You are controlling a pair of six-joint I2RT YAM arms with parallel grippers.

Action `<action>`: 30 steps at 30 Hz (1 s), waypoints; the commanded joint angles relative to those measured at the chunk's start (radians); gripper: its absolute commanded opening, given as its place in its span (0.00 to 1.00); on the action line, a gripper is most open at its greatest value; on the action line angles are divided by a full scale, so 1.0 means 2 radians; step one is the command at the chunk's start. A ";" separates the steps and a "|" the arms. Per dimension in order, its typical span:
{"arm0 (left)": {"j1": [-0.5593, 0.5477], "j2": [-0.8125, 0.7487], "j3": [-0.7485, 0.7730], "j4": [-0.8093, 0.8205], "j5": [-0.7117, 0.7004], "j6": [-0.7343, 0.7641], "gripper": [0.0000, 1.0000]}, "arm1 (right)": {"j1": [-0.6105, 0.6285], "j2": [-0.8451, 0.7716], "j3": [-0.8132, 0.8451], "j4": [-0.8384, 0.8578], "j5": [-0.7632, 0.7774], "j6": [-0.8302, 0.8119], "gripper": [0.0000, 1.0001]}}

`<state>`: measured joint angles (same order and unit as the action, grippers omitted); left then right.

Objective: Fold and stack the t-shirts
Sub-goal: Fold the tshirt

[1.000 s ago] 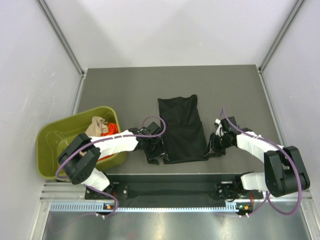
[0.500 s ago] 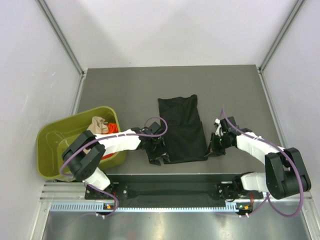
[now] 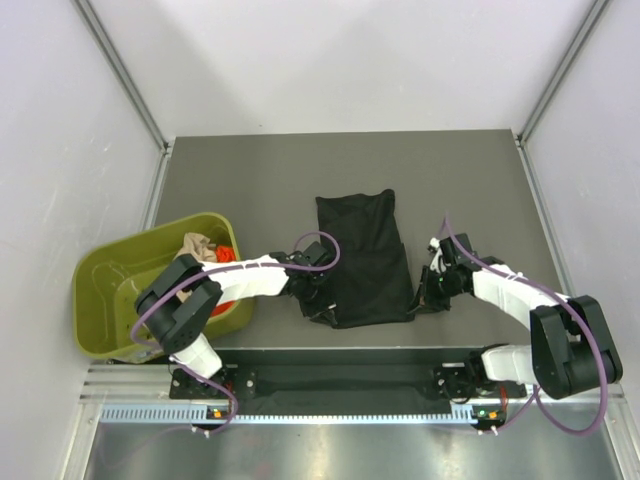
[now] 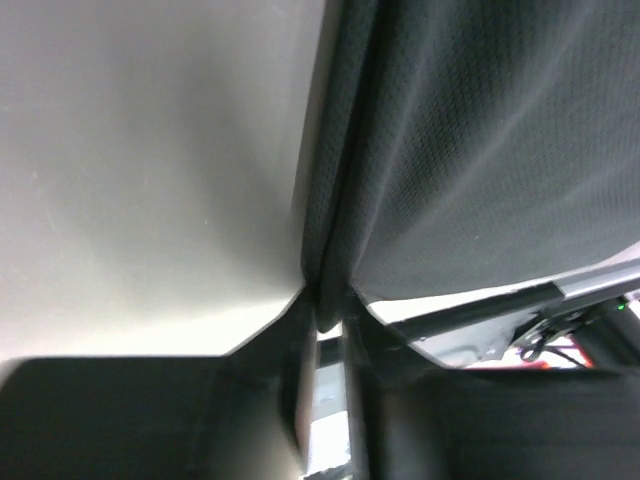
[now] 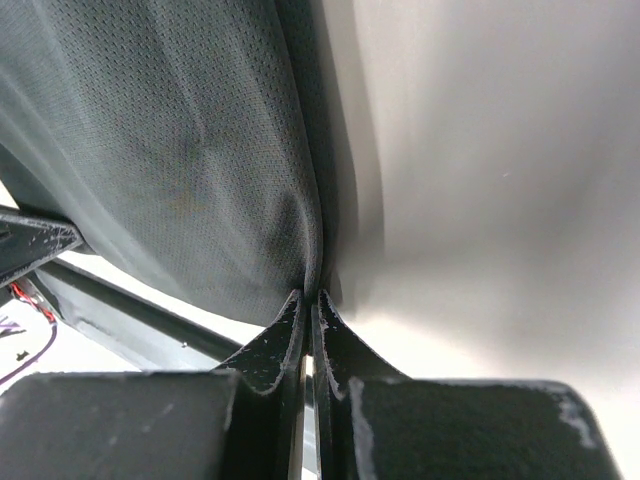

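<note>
T-shirt (image 3: 362,255) edges inside left gripper (image 4: 327,308), right gripper (image 5: 310,300)

overhead view bright, even, sharp. in my wrist views black t-shirt (image 5: 180,150) weave crisp, left fingers (image 4: 275,390) blurred dark, table (image 4: 150,150) washed pale.

White-shelled arms (image 3: 245,283) with black joints, looping purple cables (image 3: 315,234), dark tapered tool fingers (image 5: 268,352).
</note>
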<state>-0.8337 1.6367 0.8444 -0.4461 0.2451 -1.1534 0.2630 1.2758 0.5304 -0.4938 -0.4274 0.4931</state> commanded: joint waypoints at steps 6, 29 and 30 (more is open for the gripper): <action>-0.002 -0.001 -0.003 0.004 -0.052 0.024 0.00 | 0.025 -0.010 0.001 0.014 0.004 0.000 0.00; -0.099 -0.178 -0.030 -0.109 -0.069 0.004 0.00 | 0.104 -0.174 -0.004 -0.142 -0.003 0.054 0.00; -0.100 -0.183 -0.021 -0.127 -0.073 0.003 0.00 | 0.106 -0.189 -0.003 -0.150 -0.005 0.057 0.00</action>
<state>-1.0180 1.3254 0.7719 -0.6044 0.1234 -1.1187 0.4545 0.9665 0.5297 -0.7109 -0.4198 0.5629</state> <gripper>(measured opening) 0.021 0.009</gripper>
